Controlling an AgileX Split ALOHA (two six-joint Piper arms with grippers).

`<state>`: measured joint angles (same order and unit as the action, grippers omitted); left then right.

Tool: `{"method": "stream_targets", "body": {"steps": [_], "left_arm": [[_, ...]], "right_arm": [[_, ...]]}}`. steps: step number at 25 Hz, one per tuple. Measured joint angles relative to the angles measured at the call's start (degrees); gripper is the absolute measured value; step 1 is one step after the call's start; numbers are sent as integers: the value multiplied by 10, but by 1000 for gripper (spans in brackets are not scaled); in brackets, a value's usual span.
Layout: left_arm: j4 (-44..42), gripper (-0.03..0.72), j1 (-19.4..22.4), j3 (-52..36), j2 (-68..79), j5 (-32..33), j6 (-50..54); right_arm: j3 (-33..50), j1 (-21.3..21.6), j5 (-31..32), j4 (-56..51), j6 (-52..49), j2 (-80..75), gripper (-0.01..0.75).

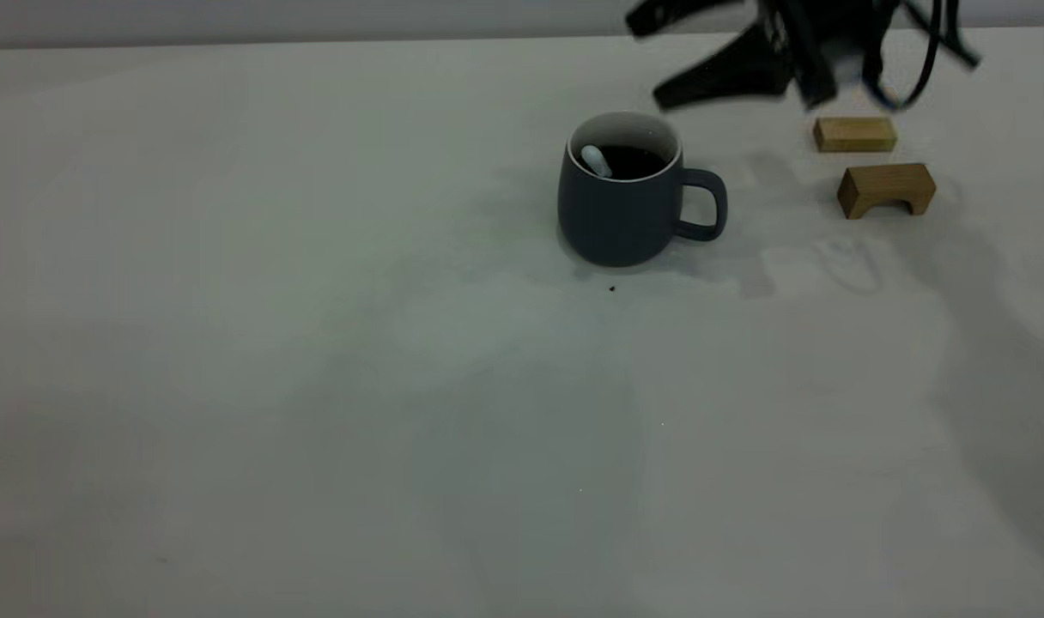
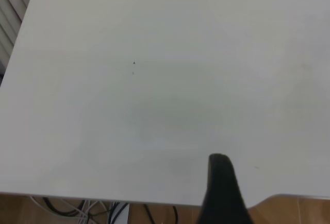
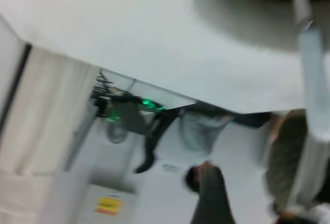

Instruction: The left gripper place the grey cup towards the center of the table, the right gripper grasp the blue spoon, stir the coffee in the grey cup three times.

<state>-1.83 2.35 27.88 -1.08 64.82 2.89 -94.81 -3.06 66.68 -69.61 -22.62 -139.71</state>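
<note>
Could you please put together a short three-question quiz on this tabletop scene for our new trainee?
1. True or false: the blue spoon lies flat on the table.
2. Which side of the grey cup does its handle face in the exterior view: A left, B right?
3. How many wooden blocks sit beyond that handle?

Key: 1 false, it stands in the coffee; 2 B; 3 two.

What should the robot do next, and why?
Probably pull the right gripper on back to rest. The spoon stands loose in the cup, leaning on the rim in the coffee, and the gripper is up and away by the wooden blocks, holding nothing.
</note>
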Motion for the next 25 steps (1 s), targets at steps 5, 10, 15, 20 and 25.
{"method": "stream_targets", "body": {"steps": [5,10,15,20,25], "left_arm": [[0,585,0,0,0,0,0],[0,585,0,0,0,0,0],[0,585,0,0,0,0,0],[0,585,0,0,0,0,0],[0,585,0,0,0,0,0]], "right_arm": [[0,-10,6,164,104,105,438],[1,-33,19,383,189,207,267],[3,-72,27,518,211,300,147],[10,-119,33,609,253,408,131],[68,-141,40,657,260,510,131]]}}
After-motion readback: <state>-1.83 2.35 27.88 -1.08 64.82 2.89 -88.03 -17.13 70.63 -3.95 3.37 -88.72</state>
